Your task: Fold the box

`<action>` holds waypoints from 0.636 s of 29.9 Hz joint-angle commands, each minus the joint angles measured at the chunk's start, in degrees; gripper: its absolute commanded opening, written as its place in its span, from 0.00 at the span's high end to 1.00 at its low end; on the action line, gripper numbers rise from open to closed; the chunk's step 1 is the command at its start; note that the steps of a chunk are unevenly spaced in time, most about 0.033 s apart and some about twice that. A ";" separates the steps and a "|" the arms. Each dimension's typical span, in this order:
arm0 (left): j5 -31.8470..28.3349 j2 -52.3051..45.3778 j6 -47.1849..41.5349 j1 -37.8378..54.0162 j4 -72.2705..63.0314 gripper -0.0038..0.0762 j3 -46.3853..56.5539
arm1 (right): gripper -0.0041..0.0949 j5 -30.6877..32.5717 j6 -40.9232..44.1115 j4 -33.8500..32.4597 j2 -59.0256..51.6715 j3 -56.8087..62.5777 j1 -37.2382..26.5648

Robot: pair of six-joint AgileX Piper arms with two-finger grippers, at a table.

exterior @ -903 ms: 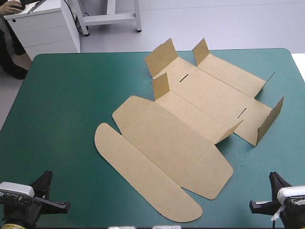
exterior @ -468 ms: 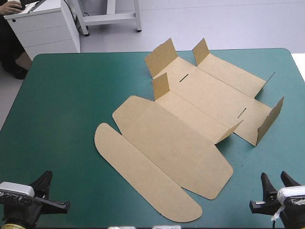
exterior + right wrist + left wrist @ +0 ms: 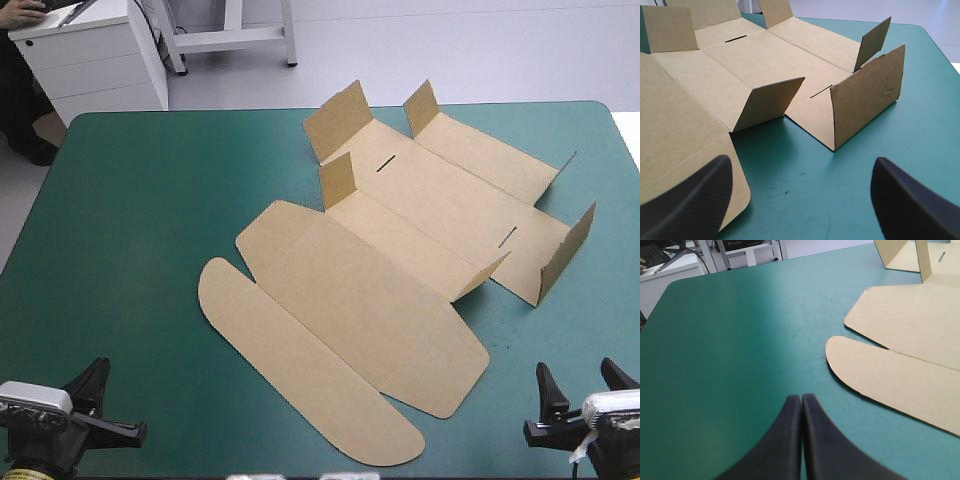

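The brown box (image 3: 370,290) lies unfolded across the middle and far right of the table (image 3: 140,220), in the same place as earlier. Its long rounded flap (image 3: 300,370) points toward the near left, and several small side flaps stand up at the far and right ends. The right gripper (image 3: 578,375) sits at the near right edge, clear of the board. Its black fingers were together earlier and only slightly parted just before; now they stand wide apart. From its wrist, the right gripper (image 3: 802,162) has bare teal-green cover between the fingers and an upright flap of the box (image 3: 740,65) ahead. The left gripper (image 3: 801,399) has not changed: fingers pressed together, holding nothing, with the rounded flap (image 3: 890,375) ahead and to one side
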 commanded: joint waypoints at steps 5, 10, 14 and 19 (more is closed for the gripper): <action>-4.37 0.94 -0.14 -0.48 -0.89 0.96 -1.10 | 0.24 -3.40 5.74 0.05 1.08 -1.52 -0.31; -4.37 0.94 -0.14 -0.48 -0.89 0.96 -1.10 | 0.24 -3.41 15.59 -0.13 8.51 -3.17 -0.31; -4.37 0.94 -0.14 -0.48 -0.89 0.96 -1.10 | 0.24 -3.49 23.09 0.03 17.02 -5.68 -0.31; -4.37 0.94 -0.14 -0.48 -0.89 0.96 -1.10 | 0.24 -3.49 31.58 0.03 30.09 -12.26 -0.31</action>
